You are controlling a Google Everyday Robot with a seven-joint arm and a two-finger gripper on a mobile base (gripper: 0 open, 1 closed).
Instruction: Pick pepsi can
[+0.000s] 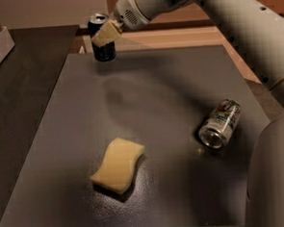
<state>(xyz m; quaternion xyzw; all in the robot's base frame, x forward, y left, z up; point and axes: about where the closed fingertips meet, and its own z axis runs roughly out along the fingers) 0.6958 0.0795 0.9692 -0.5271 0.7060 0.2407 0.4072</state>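
Plainly the risk sits at the far left corner of the table [179, 89], where the pepsi can [104, 51] is held upright close to the back edge; the gripper [103, 35] is at the can's upper half, a pale part of it lying across the front of the can; it is clamped on the can and has lifted it off the table.

If the hold is loose, lifting further would likely let the smooth can slide down and tip; so near the edge, a tipped can could roll off the back or the left side. A hold this high, near the rim, may also let the can swing or tilt as it rises. Too hard a squeeze could dent the thin wall.

The silver can [219, 124] lies on its side well apart at the right, near the arm [232, 18]; a careless pull back might knock it rolling. The sponge [118, 164] lies near the front, well clear of the gripper.
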